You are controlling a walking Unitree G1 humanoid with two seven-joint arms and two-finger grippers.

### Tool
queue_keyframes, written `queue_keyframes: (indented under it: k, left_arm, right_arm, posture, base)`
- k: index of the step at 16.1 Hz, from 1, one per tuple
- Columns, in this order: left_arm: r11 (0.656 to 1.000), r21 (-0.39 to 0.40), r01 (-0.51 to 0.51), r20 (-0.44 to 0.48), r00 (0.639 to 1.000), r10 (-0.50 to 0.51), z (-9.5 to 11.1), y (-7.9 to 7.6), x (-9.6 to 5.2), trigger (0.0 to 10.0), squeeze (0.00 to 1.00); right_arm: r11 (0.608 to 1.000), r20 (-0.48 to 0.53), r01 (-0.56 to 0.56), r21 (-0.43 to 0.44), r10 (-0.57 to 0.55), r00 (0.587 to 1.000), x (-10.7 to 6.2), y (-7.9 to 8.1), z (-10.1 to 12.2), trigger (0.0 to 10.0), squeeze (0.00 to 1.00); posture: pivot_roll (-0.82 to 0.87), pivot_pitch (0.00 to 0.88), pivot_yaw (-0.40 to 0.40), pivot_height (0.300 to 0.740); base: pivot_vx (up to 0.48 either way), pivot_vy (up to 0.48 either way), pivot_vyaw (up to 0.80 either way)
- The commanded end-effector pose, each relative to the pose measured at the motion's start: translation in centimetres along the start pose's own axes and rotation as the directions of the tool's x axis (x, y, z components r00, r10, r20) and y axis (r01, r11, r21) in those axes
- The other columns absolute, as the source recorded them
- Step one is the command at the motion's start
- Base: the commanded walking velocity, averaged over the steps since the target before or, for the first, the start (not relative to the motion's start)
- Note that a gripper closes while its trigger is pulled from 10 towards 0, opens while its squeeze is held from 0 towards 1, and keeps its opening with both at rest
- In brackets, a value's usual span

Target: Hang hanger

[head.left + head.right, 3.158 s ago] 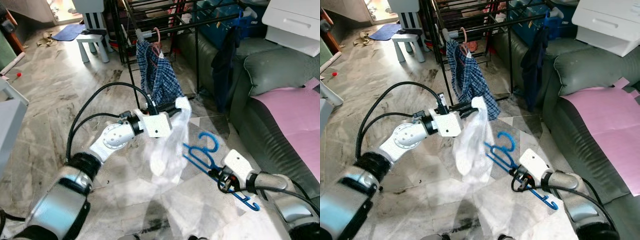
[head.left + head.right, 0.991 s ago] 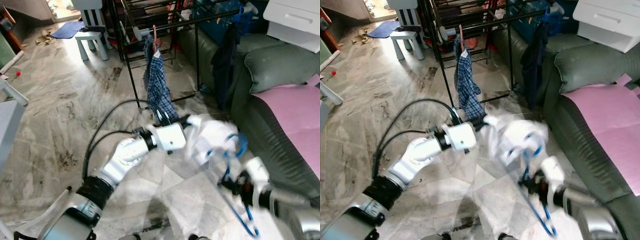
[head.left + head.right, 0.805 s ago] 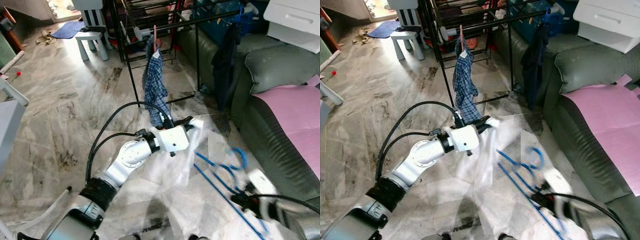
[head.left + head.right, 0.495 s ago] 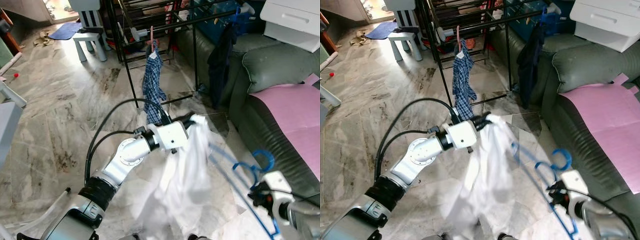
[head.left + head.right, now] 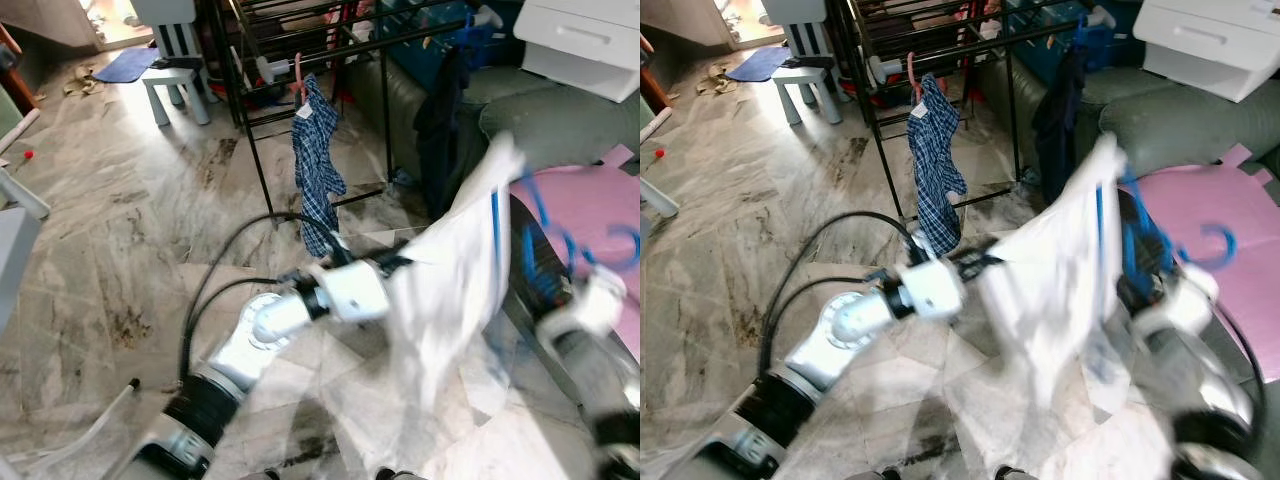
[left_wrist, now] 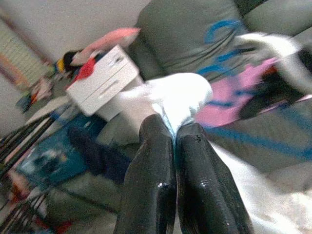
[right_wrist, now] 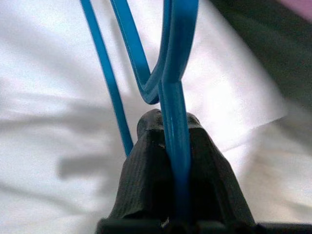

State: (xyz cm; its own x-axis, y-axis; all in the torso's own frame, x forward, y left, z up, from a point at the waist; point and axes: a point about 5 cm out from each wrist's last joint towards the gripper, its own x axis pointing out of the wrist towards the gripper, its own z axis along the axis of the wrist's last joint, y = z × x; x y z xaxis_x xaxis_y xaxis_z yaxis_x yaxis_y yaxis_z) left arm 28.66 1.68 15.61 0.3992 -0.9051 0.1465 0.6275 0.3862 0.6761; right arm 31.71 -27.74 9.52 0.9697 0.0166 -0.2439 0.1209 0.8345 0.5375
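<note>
A blue plastic hanger (image 5: 1128, 238) is raised in front of the sofa, and my right gripper (image 7: 171, 122) is shut on its lower bar. Part of the hanger sits inside a white garment (image 5: 455, 290), which is lifted and spread between the two arms; its hook (image 5: 1215, 245) sticks out to the right. My left gripper (image 6: 174, 129) is shut on a bunched edge of that garment (image 6: 180, 95), and it sits low at centre (image 5: 392, 270). The grippers, hanger and white garment are motion-blurred.
A black drying rack (image 5: 300, 30) stands behind, with a plaid shirt (image 5: 318, 165) on a pink hanger and a dark garment (image 5: 440, 100) hanging from it. A grey-green sofa (image 5: 560, 120) with a pink sheet (image 5: 1200, 200) is on the right. A small stool (image 5: 175, 85) stands far left.
My right gripper has swung the blue hanger up and rightward from near the floor. The white garment rose with it and now stretches between the arms.
</note>
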Motion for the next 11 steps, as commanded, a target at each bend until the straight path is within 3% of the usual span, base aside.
queue_keyframes:
  k: [1,3,4,6,8,11]
  left_arm:
    - [0.998,0.03,0.064,0.041,0.997,-0.065,0.6,-1.3,0.1,10.0,0.0]
    - [0.992,0.046,0.119,0.025,0.992,-0.12,0.4,-2.4,0.1,10.0,0.0]
    - [0.987,0.07,0.148,-0.007,0.989,-0.147,-0.2,-3.0,0.1,10.0,0.0]
    - [0.982,0.106,0.157,-0.046,0.987,-0.153,-0.9,-3.1,0.0,10.0,0.0]
    - [0.974,0.137,0.18,-0.093,0.981,-0.168,-1.8,-3.0,-0.4,10.0,0.0]
    - [0.959,0.163,0.231,-0.119,0.97,-0.213,-2.4,-3.5,-1.1,10.0,0.0]
  right_arm:
    - [0.993,0.109,-0.057,0.108,0.046,0.993,0.4,1.8,2.5,10.0,0.0]
    - [0.962,0.135,-0.188,0.195,0.164,0.977,1.1,4.9,3.5,10.0,0.0]
    - [0.94,0.08,-0.308,0.149,0.299,0.951,1.0,7.5,3.1,10.0,0.0]
    - [0.893,0.034,-0.436,0.11,0.435,0.9,-0.1,9.7,2.4,10.0,0.0]
    - [0.843,0.02,-0.525,0.119,0.526,0.85,-1.3,10.7,2.3,10.0,0.0]
    - [0.868,0.06,-0.471,0.159,0.467,0.882,-1.1,10.0,3.1,10.0,0.0]
  posture:
    - [-0.08,0.118,0.062,0.74]
    - [-0.08,0.117,0.061,0.74]
    - [-0.08,0.117,0.061,0.74]
    - [-0.08,0.114,0.059,0.74]
    - [-0.09,0.112,0.063,0.74]
    - [-0.09,0.11,0.064,0.74]
  base:
    - [0.0,0.0,0.0]
    - [0.0,0.0,0.0]
    - [0.0,0.0,0.0]
    - [0.0,0.0,0.0]
    - [0.0,0.0,0.0]
    - [0.0,0.0,0.0]
